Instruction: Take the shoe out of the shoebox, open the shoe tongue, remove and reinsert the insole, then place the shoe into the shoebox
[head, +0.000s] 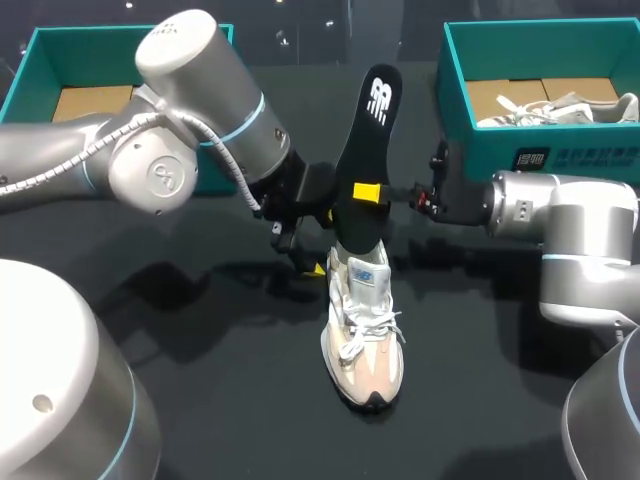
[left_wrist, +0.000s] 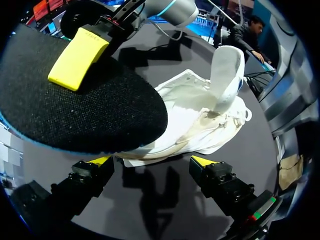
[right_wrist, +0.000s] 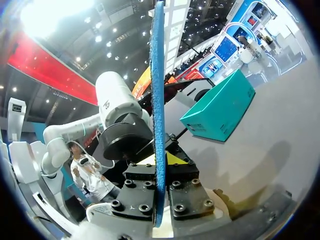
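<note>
**Editor:** Where does the sneaker (head: 365, 330) stand?

**Photographer:** Upright at the middle of the dark desk (head: 200, 400), toe toward six o'clock. The black insole (head: 372, 130) rises from its collar toward twelve, pinched flat across its mid-length by the right claw (right_wrist: 160, 195).

**Editor:** And the left claw (left_wrist: 150, 162)?

**Photographer:** Spread, holding nothing, at the heel's nine o'clock.

**Editor:** How will the insole handle?

**Photographer:** Likely light, thin and bendy, so a mid-length grip should keep it from folding. The soft sneaker may slide unless its heel is steadied.
</note>
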